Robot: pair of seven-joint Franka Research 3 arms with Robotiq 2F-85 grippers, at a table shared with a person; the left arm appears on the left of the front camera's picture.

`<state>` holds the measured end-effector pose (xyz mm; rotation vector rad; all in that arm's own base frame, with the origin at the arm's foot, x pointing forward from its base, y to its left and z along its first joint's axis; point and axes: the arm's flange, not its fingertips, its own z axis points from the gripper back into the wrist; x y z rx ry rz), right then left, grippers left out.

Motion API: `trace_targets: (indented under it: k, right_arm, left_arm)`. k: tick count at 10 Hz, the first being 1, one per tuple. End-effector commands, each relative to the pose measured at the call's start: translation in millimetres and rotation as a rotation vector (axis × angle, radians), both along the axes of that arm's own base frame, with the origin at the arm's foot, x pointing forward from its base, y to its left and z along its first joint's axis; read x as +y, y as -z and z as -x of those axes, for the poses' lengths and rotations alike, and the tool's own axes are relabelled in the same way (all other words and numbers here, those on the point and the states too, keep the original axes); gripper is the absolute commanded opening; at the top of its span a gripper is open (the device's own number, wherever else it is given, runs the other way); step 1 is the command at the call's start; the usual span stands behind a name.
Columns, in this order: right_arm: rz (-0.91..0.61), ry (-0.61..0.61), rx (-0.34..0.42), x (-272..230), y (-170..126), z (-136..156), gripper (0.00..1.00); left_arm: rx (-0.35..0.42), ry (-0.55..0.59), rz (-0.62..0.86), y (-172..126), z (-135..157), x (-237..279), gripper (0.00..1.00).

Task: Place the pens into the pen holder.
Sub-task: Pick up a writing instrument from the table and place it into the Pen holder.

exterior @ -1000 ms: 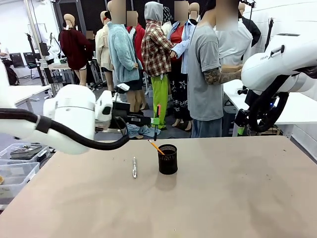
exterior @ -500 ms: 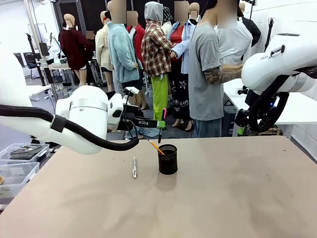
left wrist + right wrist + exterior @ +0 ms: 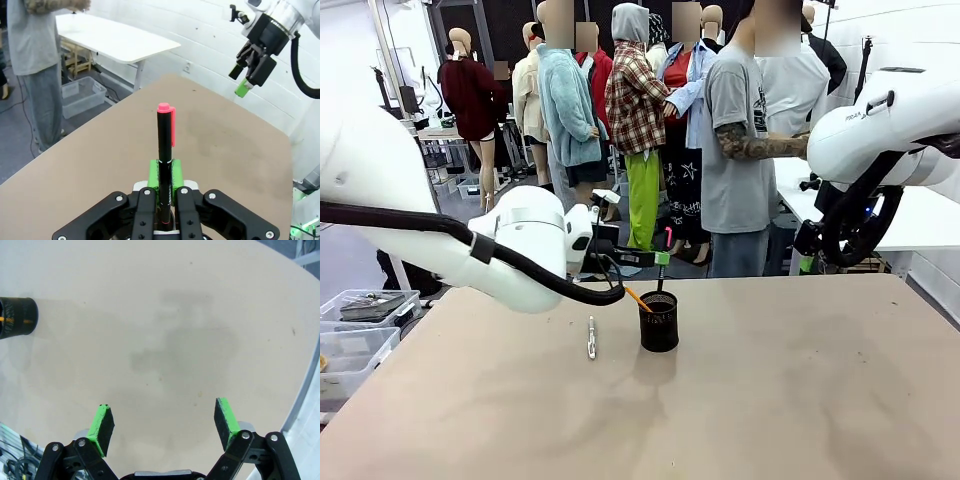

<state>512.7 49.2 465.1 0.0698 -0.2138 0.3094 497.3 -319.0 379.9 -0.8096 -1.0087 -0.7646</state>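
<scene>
Black pink-capped pen (image 3: 164, 135) clamped in left jaws over mesh pen holder (image 3: 659, 325); right jaws wide.

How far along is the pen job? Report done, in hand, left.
Done: the orange pencil leans in the black mesh cup. In hand: the left gripper holds the black pen upright right over the cup, not released. Left: the silver pen lies on the table beside the cup; the right gripper hangs open, empty.
</scene>
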Motion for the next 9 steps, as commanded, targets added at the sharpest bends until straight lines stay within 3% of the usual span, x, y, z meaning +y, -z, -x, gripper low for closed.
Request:
trace_targets:
  k: [1,9]
  right_arm:
    - [0.000,-0.010,-0.010,-1,1,-1,1.00]
    - [0.000,-0.010,-0.010,-1,1,-1,1.00]
  left_arm:
    - [-0.032,-0.021,0.009,16,-6,-13,0.00]
    - [-0.033,0.010,-0.020,50,-9,-7,0.00]
